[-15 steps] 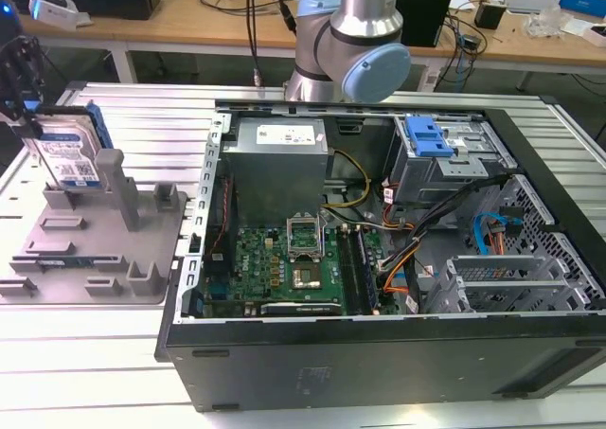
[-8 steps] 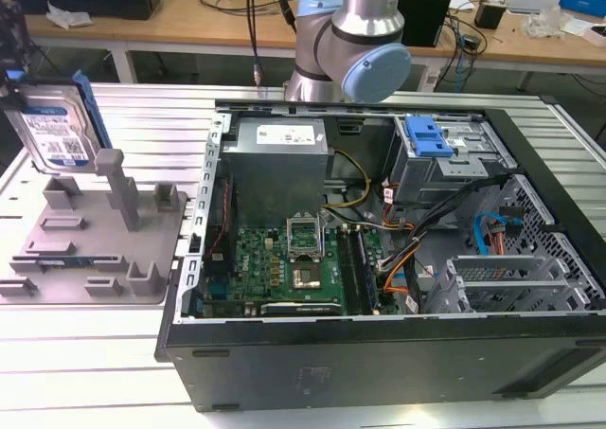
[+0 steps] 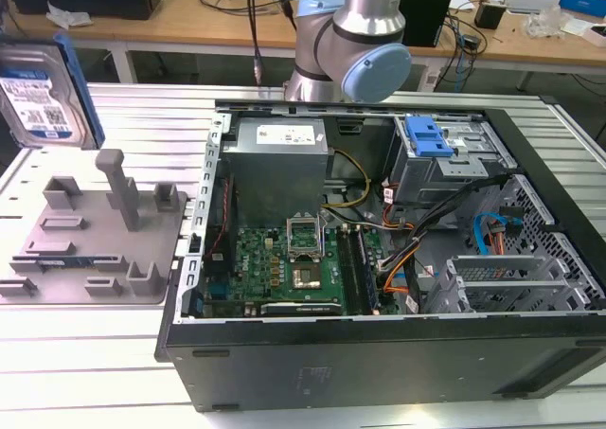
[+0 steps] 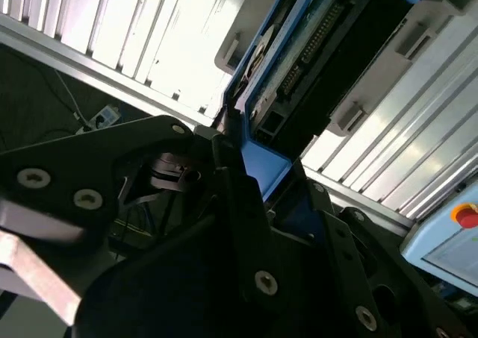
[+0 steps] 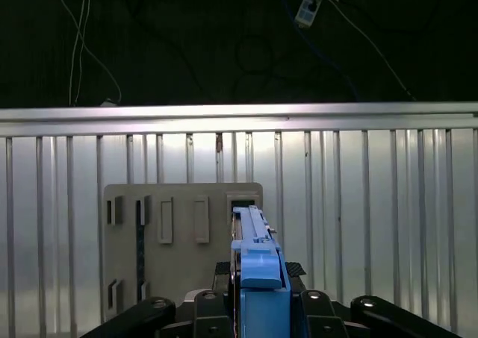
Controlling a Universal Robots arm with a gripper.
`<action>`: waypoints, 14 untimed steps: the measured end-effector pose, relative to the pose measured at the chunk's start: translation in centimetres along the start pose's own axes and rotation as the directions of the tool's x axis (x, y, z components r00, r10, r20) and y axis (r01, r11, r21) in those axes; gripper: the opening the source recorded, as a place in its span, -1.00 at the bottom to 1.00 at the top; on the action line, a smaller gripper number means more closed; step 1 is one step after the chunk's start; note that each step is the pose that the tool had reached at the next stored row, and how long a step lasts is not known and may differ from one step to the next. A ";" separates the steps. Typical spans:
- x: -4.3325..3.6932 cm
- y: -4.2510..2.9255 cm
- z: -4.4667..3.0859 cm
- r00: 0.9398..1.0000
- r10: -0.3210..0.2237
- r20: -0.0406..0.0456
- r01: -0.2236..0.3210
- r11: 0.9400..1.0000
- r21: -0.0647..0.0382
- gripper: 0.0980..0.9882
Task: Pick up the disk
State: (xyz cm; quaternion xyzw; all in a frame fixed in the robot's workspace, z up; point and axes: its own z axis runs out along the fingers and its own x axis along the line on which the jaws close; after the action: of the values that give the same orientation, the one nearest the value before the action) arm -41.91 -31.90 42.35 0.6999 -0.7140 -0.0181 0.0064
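The disk (image 3: 40,96) hangs upright in the air at the exterior view's far left, above the grey fixture (image 3: 95,244). It is silver-grey with a white-and-blue label and a blue side rail. In the first wrist view the blue rail of the disk (image 5: 259,267) runs edge-on between the black fingers (image 5: 312,305) of my gripper (image 5: 260,308), which is shut on it. The fixture (image 5: 179,241) lies well below on the slatted table. In the second wrist view the disk (image 4: 328,47) shows its dark underside and connectors, clamped in the gripper (image 4: 272,196).
An open computer case (image 3: 379,249) with motherboard, cables and a blue-topped drive cage (image 3: 426,137) stands at the exterior view's right of the fixture. The arm's base (image 3: 350,41) rises behind the case. A slatted metal table (image 3: 85,353) carries everything; cluttered benches stand behind.
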 end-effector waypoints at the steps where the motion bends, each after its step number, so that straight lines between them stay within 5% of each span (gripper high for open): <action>1: -0.01 0.02 -0.57 1.000 0.000 0.000 0.000 1.000 -0.002 -0.39; 4: -0.04 0.07 -2.15 1.000 0.000 0.000 0.000 1.000 -0.007 -0.39; 7: -0.08 0.17 -4.87 1.000 0.000 0.000 0.000 1.000 -0.015 -0.39; 11: -0.12 0.26 -7.39 1.000 0.000 0.000 0.000 1.000 -0.021 -0.39; 14: -0.12 0.26 -7.61 1.000 0.000 0.000 0.000 1.000 -0.021 -0.39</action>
State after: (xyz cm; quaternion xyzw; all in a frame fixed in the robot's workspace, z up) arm -41.91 -31.90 49.96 0.6996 -0.7139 -0.0255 0.0139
